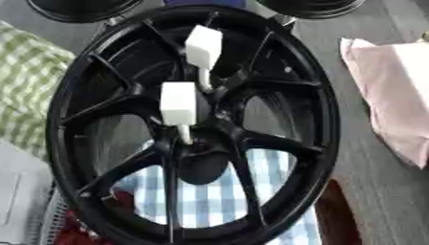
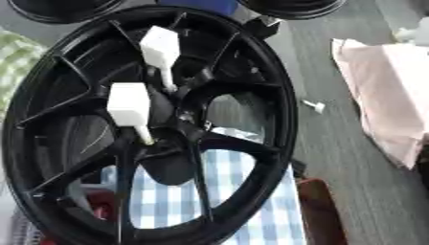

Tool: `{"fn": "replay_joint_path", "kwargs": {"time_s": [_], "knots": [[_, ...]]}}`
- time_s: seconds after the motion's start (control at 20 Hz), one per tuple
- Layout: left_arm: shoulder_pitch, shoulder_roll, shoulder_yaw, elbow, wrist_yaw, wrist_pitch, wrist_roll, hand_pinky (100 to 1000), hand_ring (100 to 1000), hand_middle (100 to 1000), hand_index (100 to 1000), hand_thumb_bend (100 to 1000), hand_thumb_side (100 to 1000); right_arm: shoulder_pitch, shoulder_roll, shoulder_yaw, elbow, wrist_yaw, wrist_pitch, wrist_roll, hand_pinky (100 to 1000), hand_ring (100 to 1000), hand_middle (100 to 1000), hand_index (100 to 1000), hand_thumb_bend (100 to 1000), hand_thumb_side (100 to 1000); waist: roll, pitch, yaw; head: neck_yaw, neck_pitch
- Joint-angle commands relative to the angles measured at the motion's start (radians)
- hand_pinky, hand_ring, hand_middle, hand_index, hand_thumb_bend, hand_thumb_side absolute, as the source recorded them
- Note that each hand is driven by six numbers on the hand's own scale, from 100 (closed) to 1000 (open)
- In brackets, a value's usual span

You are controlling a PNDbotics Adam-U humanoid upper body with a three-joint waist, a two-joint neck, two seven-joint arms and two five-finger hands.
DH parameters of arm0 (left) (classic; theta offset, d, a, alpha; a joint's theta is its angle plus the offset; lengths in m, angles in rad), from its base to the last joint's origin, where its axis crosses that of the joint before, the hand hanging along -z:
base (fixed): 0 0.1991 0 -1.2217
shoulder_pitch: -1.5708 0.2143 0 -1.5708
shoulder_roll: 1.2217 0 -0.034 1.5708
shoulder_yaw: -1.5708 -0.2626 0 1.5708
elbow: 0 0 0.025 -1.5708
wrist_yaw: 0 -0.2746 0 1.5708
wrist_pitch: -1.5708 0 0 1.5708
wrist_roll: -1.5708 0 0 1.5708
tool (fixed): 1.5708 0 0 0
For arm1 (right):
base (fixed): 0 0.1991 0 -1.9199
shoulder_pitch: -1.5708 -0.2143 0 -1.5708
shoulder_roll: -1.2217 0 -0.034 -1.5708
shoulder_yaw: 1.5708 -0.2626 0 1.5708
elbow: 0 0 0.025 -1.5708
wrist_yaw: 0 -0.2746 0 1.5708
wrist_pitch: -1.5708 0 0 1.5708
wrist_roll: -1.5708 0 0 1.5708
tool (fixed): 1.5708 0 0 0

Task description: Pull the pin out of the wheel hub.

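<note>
A big black spoked wheel hub (image 1: 134, 91) fills most of both views, standing tilted. Two white pins with blocky square heads stick out of its centre: the upper pin (image 1: 204, 48) and the lower pin (image 1: 177, 103), each with a thin white shaft going into the hub's middle. A third small white pin (image 2: 315, 105) lies loose on the grey surface to the right of the rim. Neither of my hands shows in either view.
A pink cloth (image 1: 394, 91) lies at the right. Green checked fabric (image 1: 25, 81) is at the left, blue-white checked cloth (image 1: 209, 191) shows through the spokes. Two dark round objects (image 1: 84, 7) sit at the top edge. Something red (image 1: 84, 229) lies at the lower left.
</note>
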Motion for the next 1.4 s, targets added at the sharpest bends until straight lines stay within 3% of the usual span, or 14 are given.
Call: {"fn": "replay_joint_path", "kwargs": {"time_s": [0.05,0.1,0.15,0.25,0.3,0.4,0.5,0.55,0.65,0.7,0.8,0.85,1.1,1.4], "knots": [[0.001,0.016,0.013,-0.016,-0.006,0.000,0.006,670,610,608,730,511,632,0.017,0.034,-0.036,0.002,0.016,0.026,-0.030,908,896,894,894,559,346,0.012,-0.038,0.001,0.006,-0.009],[0.000,0.016,0.014,-0.016,-0.006,0.000,0.006,670,610,609,730,511,632,0.023,0.050,-0.041,0.005,0.018,0.035,-0.041,914,926,916,919,428,515,0.012,-0.039,0.002,0.005,-0.007],[0.000,0.016,0.014,-0.017,-0.007,-0.001,0.006,670,610,609,730,511,632,0.026,0.063,-0.044,0.006,0.017,0.042,-0.054,916,937,922,929,359,614,0.012,-0.040,0.002,0.005,-0.006],[0.000,0.015,0.014,-0.017,-0.009,-0.001,0.006,670,610,609,730,512,632,0.028,0.083,-0.049,0.005,-0.007,0.049,-0.091,913,937,927,938,235,736,0.011,-0.040,0.003,0.004,-0.006],[-0.001,0.015,0.014,-0.017,-0.009,-0.001,0.006,670,610,609,730,512,632,0.028,0.090,-0.050,0.006,-0.028,0.051,-0.113,912,936,929,941,211,755,0.010,-0.041,0.004,0.003,-0.005],[-0.001,0.015,0.014,-0.018,-0.009,-0.001,0.006,670,609,608,730,512,631,0.026,0.096,-0.052,0.009,-0.071,0.054,-0.159,904,917,910,927,243,642,0.009,-0.040,0.007,0.000,-0.005],[-0.002,0.015,0.013,-0.019,-0.008,-0.001,0.006,669,609,608,730,512,631,0.020,0.097,-0.047,0.008,-0.121,0.049,-0.200,888,864,836,868,315,417,0.008,-0.040,0.011,-0.003,-0.004],[-0.004,0.015,0.013,-0.019,-0.008,-0.001,0.005,669,609,608,730,512,631,0.016,0.096,-0.042,0.004,-0.149,0.046,-0.220,882,840,807,850,332,372,0.007,-0.040,0.014,-0.003,-0.004],[-0.007,0.014,0.012,-0.020,-0.008,-0.001,0.004,669,609,608,730,512,631,0.003,0.092,-0.028,-0.012,-0.204,0.039,-0.251,872,787,746,798,448,267,0.006,-0.040,0.019,-0.005,-0.004],[-0.008,0.014,0.011,-0.021,-0.008,-0.001,0.004,669,609,608,730,512,631,-0.007,0.091,-0.019,-0.024,-0.232,0.038,-0.264,868,773,730,786,407,226,0.006,-0.040,0.022,-0.007,-0.005],[-0.012,0.013,0.009,-0.022,-0.008,-0.001,0.002,669,609,608,730,512,631,-0.028,0.089,0.007,-0.055,-0.291,0.035,-0.272,864,757,709,772,466,207,0.005,-0.040,0.029,-0.011,-0.007],[-0.013,0.012,0.008,-0.023,-0.007,-0.001,0.001,669,609,608,730,513,631,-0.042,0.088,0.022,-0.071,-0.321,0.033,-0.267,861,749,700,766,419,180,0.004,-0.041,0.033,-0.014,-0.009],[-0.023,0.009,-0.002,-0.022,-0.009,0.001,-0.007,669,608,608,731,514,632,-0.136,0.109,0.088,-0.123,-0.455,0.072,-0.253,845,734,682,755,412,154,-0.001,-0.043,0.046,-0.019,-0.013],[-0.032,0.006,-0.009,-0.025,-0.049,0.001,-0.015,670,609,609,732,514,633,-0.242,0.187,0.134,-0.128,-0.556,0.127,-0.304,838,737,689,763,281,256,-0.004,-0.041,0.057,-0.017,-0.012]]}}
